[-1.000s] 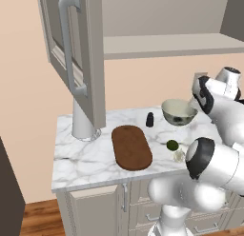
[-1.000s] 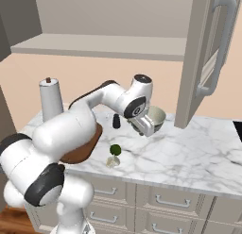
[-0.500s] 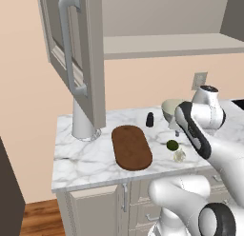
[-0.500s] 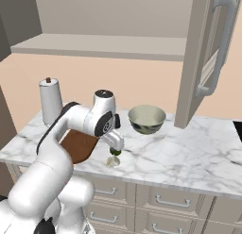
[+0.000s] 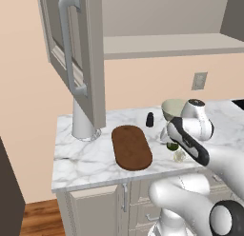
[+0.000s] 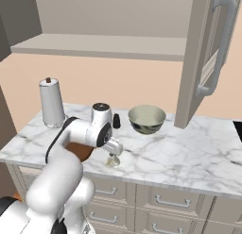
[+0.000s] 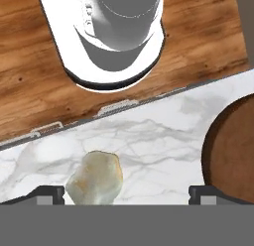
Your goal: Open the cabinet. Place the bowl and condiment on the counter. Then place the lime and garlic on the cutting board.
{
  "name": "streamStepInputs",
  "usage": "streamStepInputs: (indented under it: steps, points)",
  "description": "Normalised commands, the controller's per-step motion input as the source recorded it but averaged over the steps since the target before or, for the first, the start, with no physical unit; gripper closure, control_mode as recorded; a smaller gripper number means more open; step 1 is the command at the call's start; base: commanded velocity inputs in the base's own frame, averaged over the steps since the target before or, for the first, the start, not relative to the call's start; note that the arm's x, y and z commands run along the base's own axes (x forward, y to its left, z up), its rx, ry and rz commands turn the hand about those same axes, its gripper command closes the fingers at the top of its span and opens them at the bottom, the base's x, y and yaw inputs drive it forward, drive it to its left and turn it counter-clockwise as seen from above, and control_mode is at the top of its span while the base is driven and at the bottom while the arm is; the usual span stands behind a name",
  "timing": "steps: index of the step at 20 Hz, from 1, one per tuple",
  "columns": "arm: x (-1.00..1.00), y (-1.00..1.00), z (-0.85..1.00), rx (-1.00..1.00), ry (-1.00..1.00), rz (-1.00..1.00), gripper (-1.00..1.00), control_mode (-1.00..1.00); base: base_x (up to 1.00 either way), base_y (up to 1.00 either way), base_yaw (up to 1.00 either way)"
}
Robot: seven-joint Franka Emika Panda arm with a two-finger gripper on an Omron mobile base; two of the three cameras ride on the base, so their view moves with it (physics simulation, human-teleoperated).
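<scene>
— So, the gripper (image 7: pixel 126 193): what is it doing?
— Its jaws stand wide apart and hold nothing. It hangs over the counter (image 7: pixel 163 141) with the garlic (image 7: pixel 95 177) lying between the two fingertips, nearer one tip than the other, touching neither.
— And where is that on the counter?
— Near the front edge. In the left base view the garlic (image 5: pixel 179 155) sits just in front of the lime (image 5: pixel 172 146), which is partly hidden by the arm. The board (image 5: pixel 131 146) lies to their left, nothing on it.
— The rest?
— The bowl (image 6: pixel 147 119) stands on the marble toward the back wall, with the bottle (image 6: pixel 116 121) just to its left, apart from it. The cabinet (image 5: pixel 78 59) doors are swung open. A paper-towel roll (image 6: pixel 51 102) stands upright at the counter's far left end.
</scene>
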Motion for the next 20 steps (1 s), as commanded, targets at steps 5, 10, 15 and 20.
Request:
streamStepInputs:
  steps: [5,10,15,20]
  points:
    - [0.49,-0.01,-0.06,0.00,0.06,0.13,-1.00,-1.00,0.00,0.00,0.00]
    - [0.26,-0.04,-0.28,0.00,0.05,0.11,-1.00,-1.00,0.00,0.00,0.00]
    - [0.20,-0.18,-0.33,0.00,0.05,0.06,-1.00,-1.00,0.00,0.00,0.00]
    - [0.27,-0.10,-0.26,0.00,0.02,0.01,-1.00,-1.00,0.00,0.00,0.00]
